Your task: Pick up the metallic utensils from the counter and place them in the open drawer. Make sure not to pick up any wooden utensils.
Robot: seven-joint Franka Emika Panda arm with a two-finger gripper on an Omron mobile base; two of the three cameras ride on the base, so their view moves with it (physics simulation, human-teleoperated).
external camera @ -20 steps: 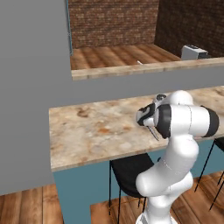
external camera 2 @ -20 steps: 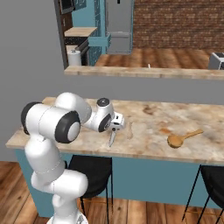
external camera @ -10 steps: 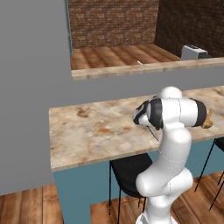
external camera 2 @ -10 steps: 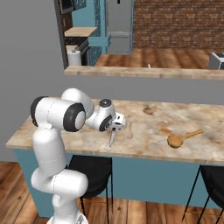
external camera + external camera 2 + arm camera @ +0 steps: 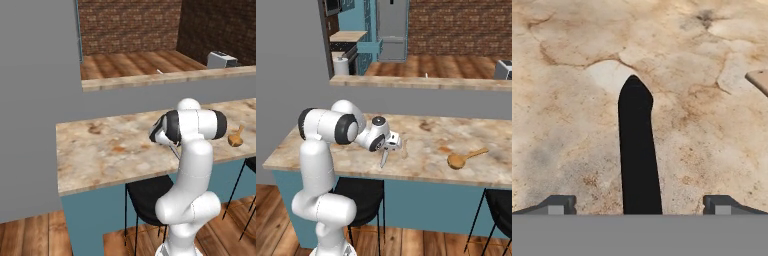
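Hand view | knife [image 5: 638, 160]: slim black handle on counter [image 5: 567, 125] | hand [image 5: 639, 205] wide open, empty

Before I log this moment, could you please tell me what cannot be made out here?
- Knife's blade: the hand view's bottom edge cuts off the black handle.
- Knife in the left base view: mostly hidden behind the arm.
- Tan object in the hand view: cut off at the right edge, unidentifiable.
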